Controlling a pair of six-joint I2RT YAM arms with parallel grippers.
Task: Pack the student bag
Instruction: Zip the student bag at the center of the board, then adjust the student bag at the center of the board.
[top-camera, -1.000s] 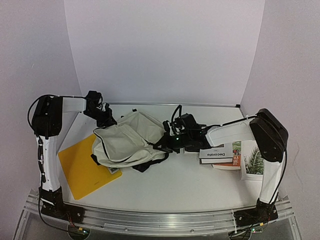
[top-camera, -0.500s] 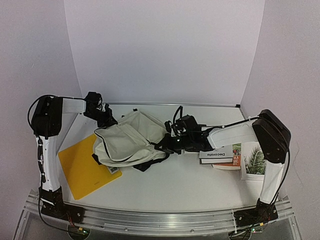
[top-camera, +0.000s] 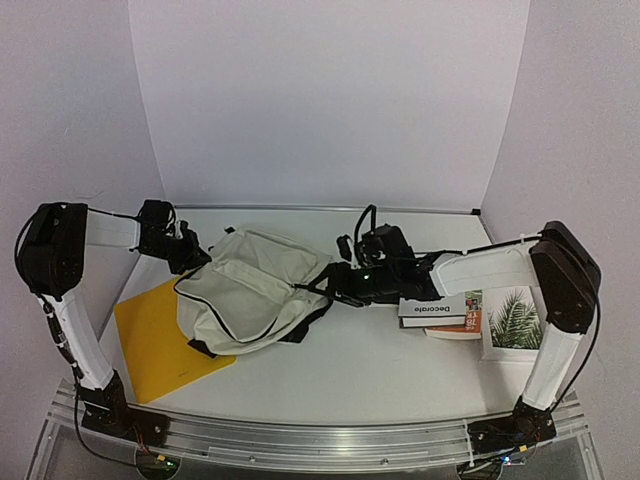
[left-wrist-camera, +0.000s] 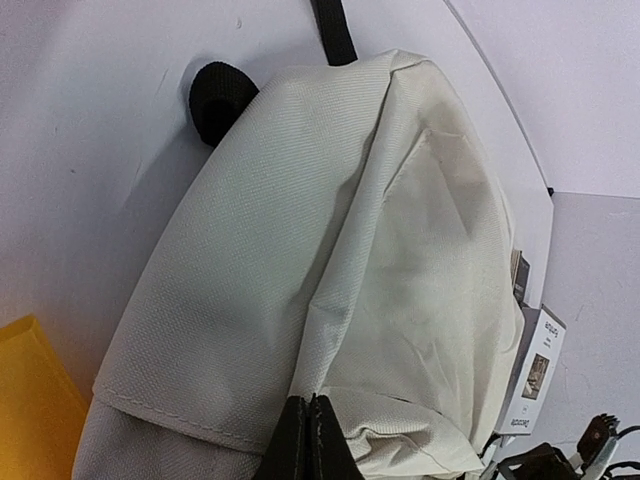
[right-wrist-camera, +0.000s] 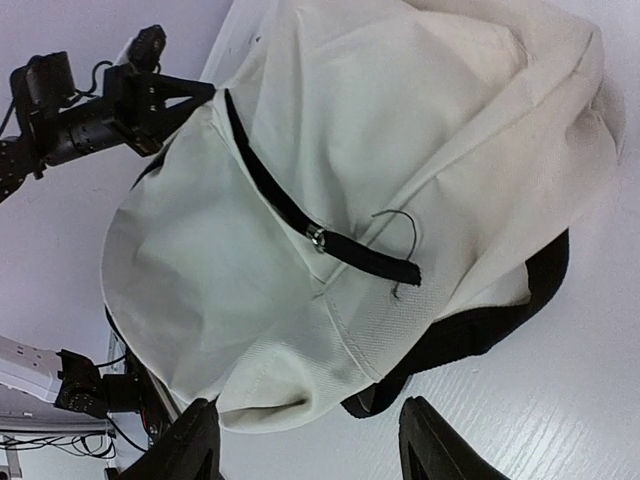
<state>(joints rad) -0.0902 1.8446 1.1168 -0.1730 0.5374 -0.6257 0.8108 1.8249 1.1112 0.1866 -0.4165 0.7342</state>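
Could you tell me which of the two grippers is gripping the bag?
The left gripper: it is shut, pinching the bag by its fabric. The right gripper stands open, holding nothing.

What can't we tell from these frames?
- Bag inside: all views, fabric covers it.
- Folder: top view, part lies under the bag.
- Lower books: top view, white book covers them; titles too small.
- Right gripper: top view, fingers small and dark; contact with bag unclear.

Bright even overhead light, soft shadows, sharp focus, no glare
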